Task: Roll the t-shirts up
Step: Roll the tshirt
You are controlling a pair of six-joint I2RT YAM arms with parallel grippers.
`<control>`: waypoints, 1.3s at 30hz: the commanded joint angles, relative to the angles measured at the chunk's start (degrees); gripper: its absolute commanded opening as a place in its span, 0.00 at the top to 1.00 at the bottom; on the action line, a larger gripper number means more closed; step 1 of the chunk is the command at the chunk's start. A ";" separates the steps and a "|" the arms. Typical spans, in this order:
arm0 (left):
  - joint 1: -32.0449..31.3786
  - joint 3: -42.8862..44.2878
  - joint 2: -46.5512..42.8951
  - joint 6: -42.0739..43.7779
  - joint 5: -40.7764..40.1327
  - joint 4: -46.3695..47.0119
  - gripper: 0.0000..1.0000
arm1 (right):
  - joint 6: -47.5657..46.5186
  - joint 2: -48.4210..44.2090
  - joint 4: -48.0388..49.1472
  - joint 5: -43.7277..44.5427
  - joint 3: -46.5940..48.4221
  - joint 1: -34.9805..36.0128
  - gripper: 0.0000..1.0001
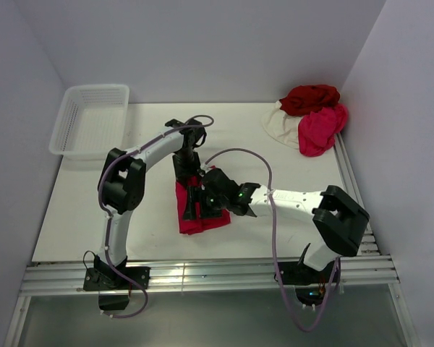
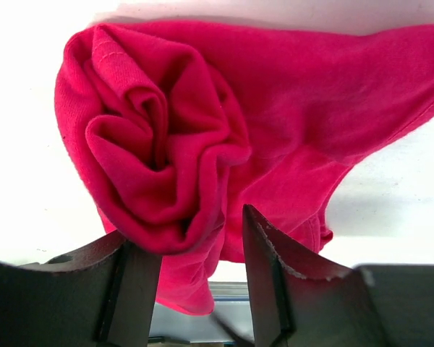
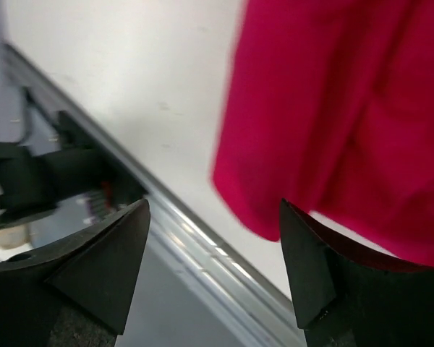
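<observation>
One bright crimson t-shirt [image 1: 195, 220] lies partly rolled at the table's middle. In the left wrist view its spiral roll end [image 2: 159, 144] faces the camera, and flat cloth [image 2: 311, 87] trails off to the right. My left gripper [image 2: 186, 224] points down over it [image 1: 190, 181], half open. The roll's lower edge rests against the left finger [image 2: 130, 289], with a small gap to the right finger [image 2: 289, 289]. My right gripper [image 3: 214, 203] is wide open and empty beside the shirt's near edge [image 3: 333, 108], low over the cloth [image 1: 202, 201]. Other t-shirts, dark red [image 1: 309, 97], pink [image 1: 320, 129] and cream white [image 1: 281, 124], lie piled at the back right.
A white mesh basket [image 1: 90, 119] stands at the back left. A metal rail [image 1: 202, 275] runs along the table's front edge and shows just below the right gripper as a bright strip [image 3: 202, 253]. Walls close in the left, back and right sides.
</observation>
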 commanded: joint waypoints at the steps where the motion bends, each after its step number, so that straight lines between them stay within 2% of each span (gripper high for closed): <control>1: -0.33 2.71 1.23 1.00 1.06 0.89 0.50 | -3.17 1.18 -4.02 3.88 2.40 -1.35 0.21; 4: -0.33 3.24 1.84 0.83 1.50 0.98 0.50 | -4.04 2.85 -4.28 3.53 3.19 -2.06 0.23; 7: -0.33 3.68 2.46 0.83 2.29 1.16 0.50 | -4.31 3.99 -3.58 2.82 3.89 -2.24 0.31; 14: -0.42 3.95 3.95 0.92 3.43 1.95 0.51 | -4.66 9.44 -5.34 2.03 6.62 -3.03 0.32; 18: -0.51 3.77 4.66 0.83 3.70 2.56 0.52 | -4.57 8.83 -8.58 5.63 6.62 -3.12 0.36; 23: -0.51 3.07 5.27 0.74 4.14 3.44 0.52 | -5.71 6.28 -12.01 7.74 7.84 -3.47 0.31; 25: -0.51 2.63 5.45 0.74 4.32 3.97 0.53 | -6.33 6.19 -15.43 9.49 9.25 -3.47 0.25; 30: -0.51 1.66 5.89 0.83 5.11 5.11 0.53 | -8.26 4.35 -21.93 12.58 14.43 -1.98 0.22; 35: -0.51 1.05 6.33 0.48 7.74 6.78 0.53 | -9.32 10.58 -31.78 17.58 25.76 1.70 0.22; 39: -0.60 0.87 6.59 0.74 8.71 6.96 0.53 | -9.50 13.92 -34.94 20.40 30.87 4.78 0.22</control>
